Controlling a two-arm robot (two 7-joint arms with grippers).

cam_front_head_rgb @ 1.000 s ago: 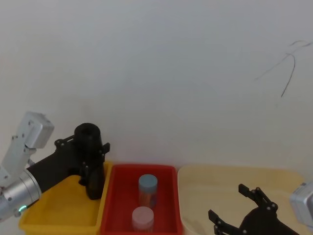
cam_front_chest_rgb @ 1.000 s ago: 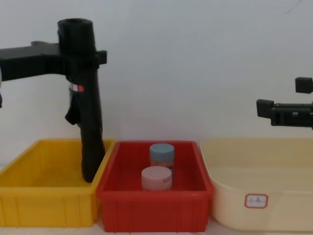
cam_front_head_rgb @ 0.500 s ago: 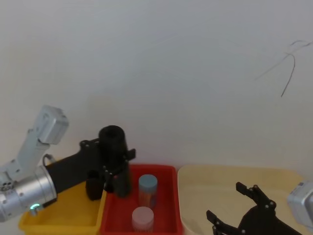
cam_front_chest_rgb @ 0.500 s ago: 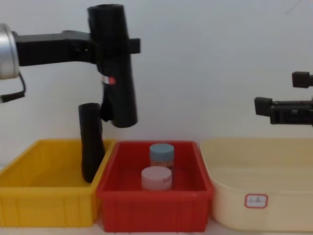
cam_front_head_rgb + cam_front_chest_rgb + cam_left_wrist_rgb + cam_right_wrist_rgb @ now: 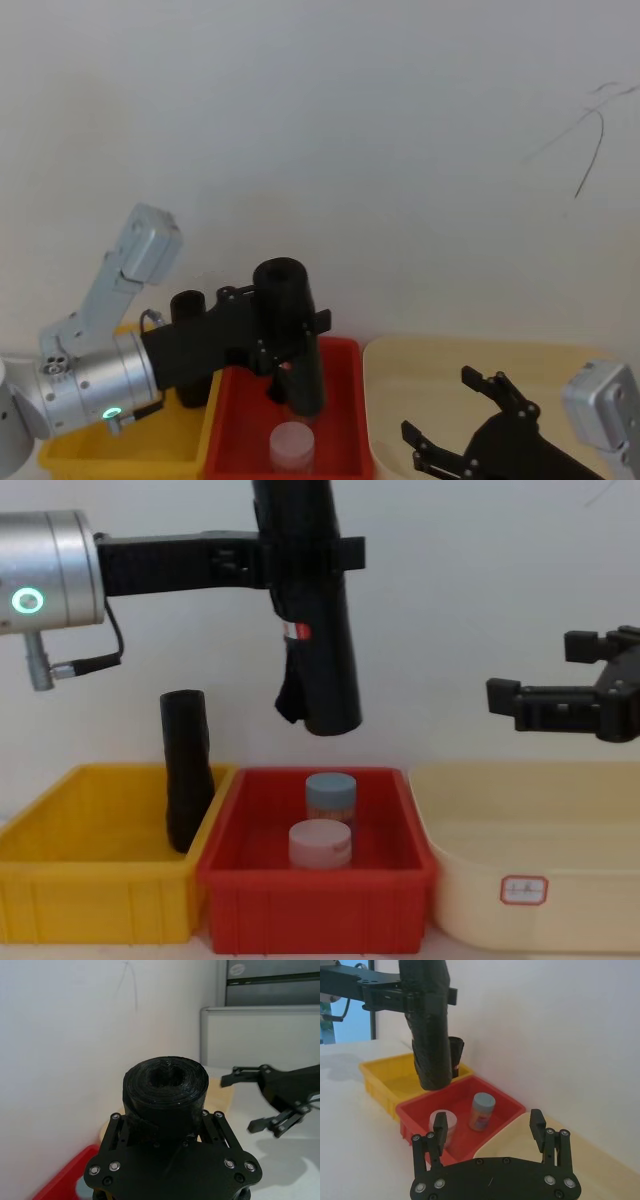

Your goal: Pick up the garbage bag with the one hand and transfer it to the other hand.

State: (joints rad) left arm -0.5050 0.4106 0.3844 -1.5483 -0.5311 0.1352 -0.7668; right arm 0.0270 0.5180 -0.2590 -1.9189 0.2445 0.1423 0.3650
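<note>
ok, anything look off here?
Minor: a loose flap hangs off the bag, held tilted in the left gripper above the red bin. Slim roll leans in the yellow bin. Right gripper is open. Nothing spilled.

In the chest view the top end of the garbage bag (image 5: 318,630) is cut off by the upper edge, the foot of the plain black roll (image 5: 186,765) is visible inside the yellow bin (image 5: 90,910), and the sticker (image 5: 524,890) on the cream tub (image 5: 600,915) bears writing too small to read.
</note>
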